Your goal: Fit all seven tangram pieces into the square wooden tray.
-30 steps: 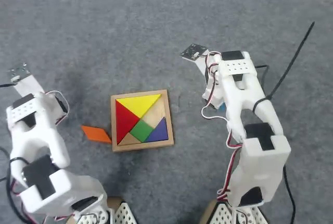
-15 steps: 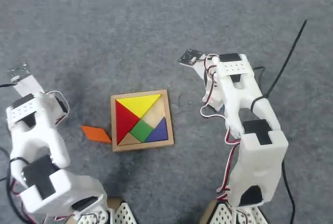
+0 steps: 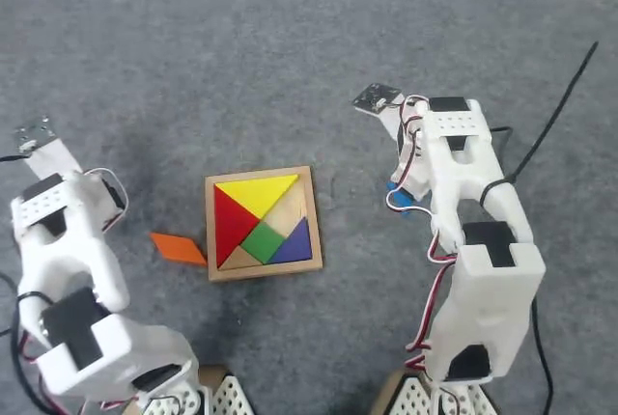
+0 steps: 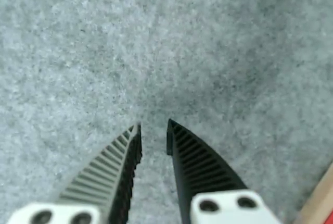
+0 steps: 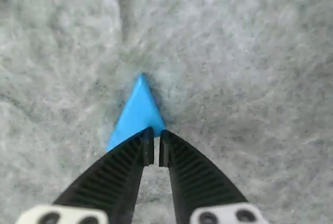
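Well, my right claw (image 5: 156, 143) has its two fingers drawn almost together, with only a thin slit between the tips. The tips sit right at the wide end of a light blue triangle (image 5: 136, 114), which lies flat on the grey carpet (image 3: 193, 77). I cannot tell whether I actually have a grip on it. From above, that blue triangle (image 3: 404, 196) peeks out from under my right arm, well apart from the tray (image 3: 307, 176) and on its right side.

My left claw (image 4: 153, 130) is spread a little, its fingers apart over bare carpet with nothing between them.

The tray sits between my two arms. Inside it are a yellow triangle (image 3: 257, 193), a red triangle (image 3: 230, 222), a green square (image 3: 262, 241) and a purple triangle (image 3: 294, 243). The other patches in it are plain wood colour. An orange piece (image 3: 179, 247) lies on the carpet just beside the tray's left edge, on my left arm's side.
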Motion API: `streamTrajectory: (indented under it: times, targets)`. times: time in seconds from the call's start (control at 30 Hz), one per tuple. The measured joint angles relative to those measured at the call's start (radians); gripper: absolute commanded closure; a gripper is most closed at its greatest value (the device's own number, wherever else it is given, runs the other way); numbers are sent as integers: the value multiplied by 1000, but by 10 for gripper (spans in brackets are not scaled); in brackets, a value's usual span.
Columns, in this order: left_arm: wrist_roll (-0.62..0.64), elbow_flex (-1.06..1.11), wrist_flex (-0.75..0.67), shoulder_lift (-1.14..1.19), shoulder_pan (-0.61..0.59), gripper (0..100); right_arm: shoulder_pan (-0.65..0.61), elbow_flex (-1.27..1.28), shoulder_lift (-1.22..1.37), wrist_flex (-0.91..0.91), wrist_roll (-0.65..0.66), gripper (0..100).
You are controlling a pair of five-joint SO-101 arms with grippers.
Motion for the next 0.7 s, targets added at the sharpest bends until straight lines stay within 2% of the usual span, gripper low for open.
streamTrajectory:
  times: [0.2, 0.37, 0.43, 0.57, 0.7]
  targets:
    - [-15, 0, 0, 0, 0, 924, -25, 2, -14, 44, -32, 956]
    - [-15, 0, 0, 0, 0, 924, -101, 2, -31, 69, -121, 811]
    - [-15, 0, 0, 0, 0, 924, -120, 2, -31, 74, -133, 794]
    - [-15, 0, 0, 0, 0, 924, -129, 2, 23, 74, -130, 841]
    - [-15, 0, 0, 0, 0, 924, -123, -3, 32, 69, -106, 936]
